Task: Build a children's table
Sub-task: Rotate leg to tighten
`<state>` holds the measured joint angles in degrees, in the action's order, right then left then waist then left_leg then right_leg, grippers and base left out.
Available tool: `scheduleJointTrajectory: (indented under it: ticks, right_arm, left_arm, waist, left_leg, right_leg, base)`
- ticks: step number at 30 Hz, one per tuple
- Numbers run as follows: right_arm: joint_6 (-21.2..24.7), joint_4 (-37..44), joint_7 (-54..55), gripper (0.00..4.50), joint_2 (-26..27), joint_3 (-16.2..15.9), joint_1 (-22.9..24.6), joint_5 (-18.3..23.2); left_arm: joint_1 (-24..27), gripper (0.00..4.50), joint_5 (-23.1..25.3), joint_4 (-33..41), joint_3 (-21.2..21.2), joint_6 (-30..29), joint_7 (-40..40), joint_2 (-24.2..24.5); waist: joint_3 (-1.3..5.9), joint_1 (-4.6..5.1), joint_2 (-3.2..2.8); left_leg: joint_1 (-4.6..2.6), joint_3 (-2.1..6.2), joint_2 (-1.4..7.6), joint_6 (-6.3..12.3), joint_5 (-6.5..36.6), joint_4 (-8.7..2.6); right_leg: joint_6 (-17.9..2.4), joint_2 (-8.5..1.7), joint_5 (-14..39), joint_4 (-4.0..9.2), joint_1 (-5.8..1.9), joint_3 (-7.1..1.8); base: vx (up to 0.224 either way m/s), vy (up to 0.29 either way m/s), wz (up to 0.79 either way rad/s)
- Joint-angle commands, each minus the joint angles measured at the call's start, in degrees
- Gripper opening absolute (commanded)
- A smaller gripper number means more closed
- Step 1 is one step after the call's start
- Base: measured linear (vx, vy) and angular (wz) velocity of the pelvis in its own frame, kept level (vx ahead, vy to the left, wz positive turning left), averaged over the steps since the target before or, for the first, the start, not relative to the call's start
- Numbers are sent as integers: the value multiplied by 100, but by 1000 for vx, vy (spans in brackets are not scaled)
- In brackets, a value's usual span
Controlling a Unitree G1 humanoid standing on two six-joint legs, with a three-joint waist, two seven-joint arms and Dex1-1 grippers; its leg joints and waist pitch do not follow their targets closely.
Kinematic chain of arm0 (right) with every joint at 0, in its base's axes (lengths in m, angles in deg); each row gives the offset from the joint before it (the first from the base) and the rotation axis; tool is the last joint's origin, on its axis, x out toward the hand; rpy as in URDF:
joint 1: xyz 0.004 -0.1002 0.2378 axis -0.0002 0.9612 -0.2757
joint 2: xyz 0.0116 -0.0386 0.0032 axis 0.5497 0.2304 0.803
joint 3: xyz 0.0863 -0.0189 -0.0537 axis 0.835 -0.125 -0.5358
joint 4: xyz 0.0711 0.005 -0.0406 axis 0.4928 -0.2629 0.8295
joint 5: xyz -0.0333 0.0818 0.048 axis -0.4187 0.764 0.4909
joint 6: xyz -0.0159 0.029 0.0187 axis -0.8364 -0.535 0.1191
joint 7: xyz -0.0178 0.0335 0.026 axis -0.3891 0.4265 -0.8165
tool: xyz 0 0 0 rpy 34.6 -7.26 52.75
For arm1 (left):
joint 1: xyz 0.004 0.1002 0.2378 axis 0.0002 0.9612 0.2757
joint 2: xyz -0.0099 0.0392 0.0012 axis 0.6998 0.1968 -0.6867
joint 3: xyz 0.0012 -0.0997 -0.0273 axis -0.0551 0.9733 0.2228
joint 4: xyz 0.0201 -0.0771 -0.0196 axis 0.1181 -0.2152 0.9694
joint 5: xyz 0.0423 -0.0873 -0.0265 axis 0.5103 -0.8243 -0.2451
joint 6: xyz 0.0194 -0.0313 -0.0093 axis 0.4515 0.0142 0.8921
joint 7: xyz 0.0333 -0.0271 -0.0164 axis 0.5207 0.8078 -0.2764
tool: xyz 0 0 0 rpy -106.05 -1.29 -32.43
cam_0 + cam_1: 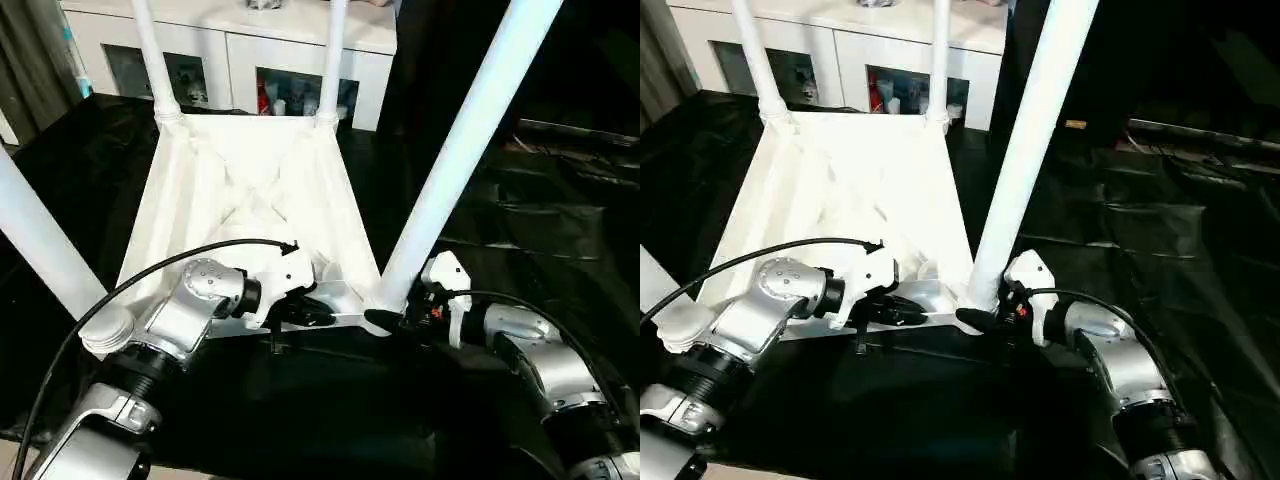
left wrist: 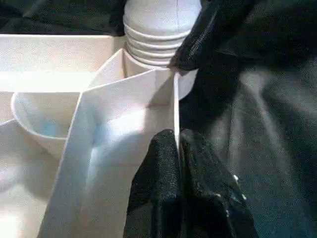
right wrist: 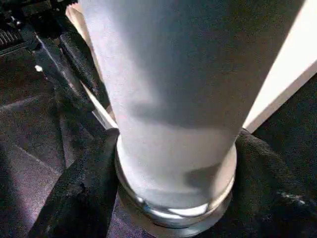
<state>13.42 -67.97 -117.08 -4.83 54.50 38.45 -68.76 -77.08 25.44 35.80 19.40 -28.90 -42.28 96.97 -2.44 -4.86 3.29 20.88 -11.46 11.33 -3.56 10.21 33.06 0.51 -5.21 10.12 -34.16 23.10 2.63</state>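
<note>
The children's table (image 1: 250,180) lies upside down on black cloth, ribbed underside up, with white legs standing in its corner sockets. My left gripper (image 1: 310,315) is at the near edge, its black fingers (image 2: 158,163) shut on the thin upright rim wall (image 2: 176,99) close to the near right socket. My right gripper (image 1: 385,320) is at the foot of the near right leg (image 1: 470,130). In the right wrist view its fingers (image 3: 84,188) press both sides of the leg's base (image 3: 173,163). The other legs are the near left leg (image 1: 40,240) and two far legs (image 1: 155,60).
A large table draped in black cloth (image 1: 540,220) carries the work, with wrinkled cloth to the right. A white cabinet (image 1: 240,40) with glass doors stands close behind the far legs. A black cable (image 1: 150,270) loops over my left forearm.
</note>
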Motion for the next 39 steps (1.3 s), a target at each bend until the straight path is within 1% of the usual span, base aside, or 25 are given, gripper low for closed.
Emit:
scheduleJointTrajectory:
  ticks: [1,2,3,6,7,8,9,10,13,14,15,16,18,19,21,24,25,27,28,29,30,32,33,35,39]
  right_arm:
    - [16,-335,838,277,220,257,-180,-98]
    - [23,-446,1237,277,348,346,-218,-160]
    - [134,-579,1849,277,571,525,-282,-175]
    - [178,-687,2507,277,829,695,-355,-207]
    - [192,-729,3016,277,1077,765,-418,-267]
    - [192,-731,3041,277,1090,768,-421,-270]
    - [227,-713,3285,277,1296,710,-446,-351]
    - [227,-655,3293,277,1455,579,-431,-424]
    - [168,-563,3161,277,1584,394,-384,-490]
    - [114,-486,3052,277,1626,325,-335,-473]
    - [74,-450,3015,277,1655,297,-310,-461]
    - [-5,-364,2836,333,1634,309,-261,-351]
    - [-32,-278,2653,346,1510,335,-263,-277]
    - [-21,-243,2587,346,1450,346,-268,-250]
    - [-16,-201,2489,387,1364,348,-271,-246]
    - [25,-153,2361,387,1279,355,-266,-227]
    - [70,75,1528,387,798,224,-144,-155]
    - [83,129,1341,387,694,198,-113,-126]
    - [102,238,990,387,471,170,-44,-62]
    - [103,243,975,387,460,170,-40,-59]
    - [166,412,440,387,102,145,80,39]
    - [159,466,196,387,-57,107,134,39]
    - [159,466,196,387,-57,107,134,39]
    - [156,522,-76,387,-207,51,189,34]
    - [162,549,-267,387,-308,39,190,129]
  left_arm:
    - [46,0,75,-345,-93,-107,489,-347]
    - [-5,0,143,-471,-79,-124,750,-476]
    - [-89,0,288,-650,-108,-180,1133,-659]
    - [-195,0,435,-840,-135,-294,1599,-906]
    - [-292,0,541,-961,-176,-500,1962,-1155]
    - [-296,0,545,-967,-178,-511,1980,-1168]
    - [-377,0,595,-1074,-182,-627,2255,-1386]
    - [-428,0,684,-1136,-230,-634,2403,-1515]
    - [-463,0,778,-1182,-301,-593,2448,-1594]
    - [-468,0,792,-1197,-323,-545,2417,-1603]
    - [-478,0,799,-1231,-321,-505,2408,-1615]
    - [-454,0,763,-1180,-319,-464,2262,-1566]
    - [-423,0,699,-1119,-292,-394,2095,-1476]
    - [-412,0,676,-1099,-285,-359,2028,-1440]
    - [-406,0,655,-1087,-274,-299,1958,-1393]
    - [-396,0,627,-1067,-268,-203,1855,-1342]
    - [-310,0,508,-843,-265,-129,1342,-1086]
    - [-289,0,489,-790,-269,-126,1232,-1026]
    - [-216,0,431,-653,-312,20,900,-873]
    - [-211,0,425,-644,-314,23,881,-865]
    - [-29,0,234,-343,-361,140,272,-588]
    - [46,0,169,-227,-378,145,45,-459]
    - [46,0,169,-227,-378,145,45,-459]
    - [122,0,139,-153,-407,264,-173,-295]
    - [152,0,95,-166,-341,328,-245,-179]
  waist:
    - [288,23,-1]
    - [289,25,-27]
    - [273,50,-29]
    - [273,69,-17]
    - [268,93,-62]
    - [274,102,-54]
    - [279,110,-72]
    - [278,120,-61]
    - [285,117,-56]
    - [284,117,-95]
    - [283,120,-86]
    - [284,121,-73]
    - [291,112,-70]
    - [298,110,-66]
    - [311,105,-65]
    - [307,109,-84]
    - [318,85,-55]
    - [310,89,-75]
    - [316,93,-68]
    - [321,87,-66]
    - [318,82,-48]
    - [316,68,-65]
    - [313,83,-71]
    - [312,44,-79]
    - [301,-10,-63]
  left_leg:
    - [-67,87,192,18,1504,-414]
    - [-84,99,190,-67,1645,-418]
    - [-92,104,180,-125,1788,-427]
    - [-104,130,174,-198,2009,-437]
    - [-122,143,169,-219,2168,-443]
    - [-117,148,166,-233,2180,-443]
    - [-119,155,166,-240,2197,-445]
    - [-123,148,159,-231,2234,-441]
    - [-92,160,156,-153,2213,-451]
    - [-93,162,154,-127,2231,-455]
    - [-92,161,158,-120,2234,-457]
    - [-85,160,153,-97,2241,-457]
    - [-76,156,155,-63,2191,-454]
    - [-52,154,153,-17,2129,-455]
    - [-33,151,160,34,1912,-451]
    - [-34,137,164,69,1812,-447]
    - [-17,138,169,148,1732,-436]
    - [-17,123,178,198,1698,-430]
    - [-2,137,173,211,1659,-433]
    - [-10,126,186,249,1582,-419]
    - [-6,125,187,264,1511,-417]
    - [-15,114,199,325,1431,-409]
    - [-8,110,199,332,1430,-412]
    - [-55,96,211,318,1492,-408]
    - [-57,97,210,200,1569,-431]
  right_leg:
    - [-1197,-281,1416,393,-209,-189]
    - [-1109,-296,1727,419,-198,-192]
    - [-1007,-287,2015,462,-174,-193]
    - [-822,-300,2477,520,-162,-181]
    - [-728,-290,2636,562,-124,-178]
    - [-708,-288,2648,559,-129,-175]
    - [-709,-286,2640,557,-125,-173]
    - [-702,-274,2614,573,-107,-173]
    - [-689,-270,2414,565,-134,-176]
    - [-696,-268,2355,573,-129,-181]
    - [-705,-269,2327,573,-130,-181]
    - [-706,-263,2311,572,-136,-179]
    - [-725,-275,2271,562,-141,-185]
    - [-739,-273,2202,552,-167,-186]
    - [-802,-278,1966,519,-187,-187]
    - [-907,-274,1785,503,-184,-189]
    - [-914,-272,1708,478,-247,-184]
    - [-953,-273,1570,472,-209,-199]
    - [-986,-283,1570,467,-239,-184]
    - [-1019,-284,1470,451,-228,-194]
    - [-1086,-288,1402,432,-239,-189]
    - [-1149,-279,1244,416,-230,-196]
    - [-1197,-274,1177,405,-227,-198]
    - [-1235,-268,1200,411,-198,-200]
    - [-1161,-283,1396,415,-206,-208]
  base:
    - [0,0,0]
    - [0,0,0]
    - [0,0,0]
    - [0,0,0]
    - [0,0,0]
    - [0,0,0]
    - [0,0,0]
    - [0,0,0]
    - [0,0,0]
    - [0,0,0]
    - [0,0,0]
    - [0,0,0]
    - [0,0,0]
    - [0,0,0]
    - [0,0,0]
    - [0,0,0]
    - [0,0,0]
    - [0,0,0]
    - [0,0,0]
    - [0,0,0]
    - [0,0,0]
    - [0,0,0]
    - [0,0,0]
    - [0,0,0]
    - [0,0,0]
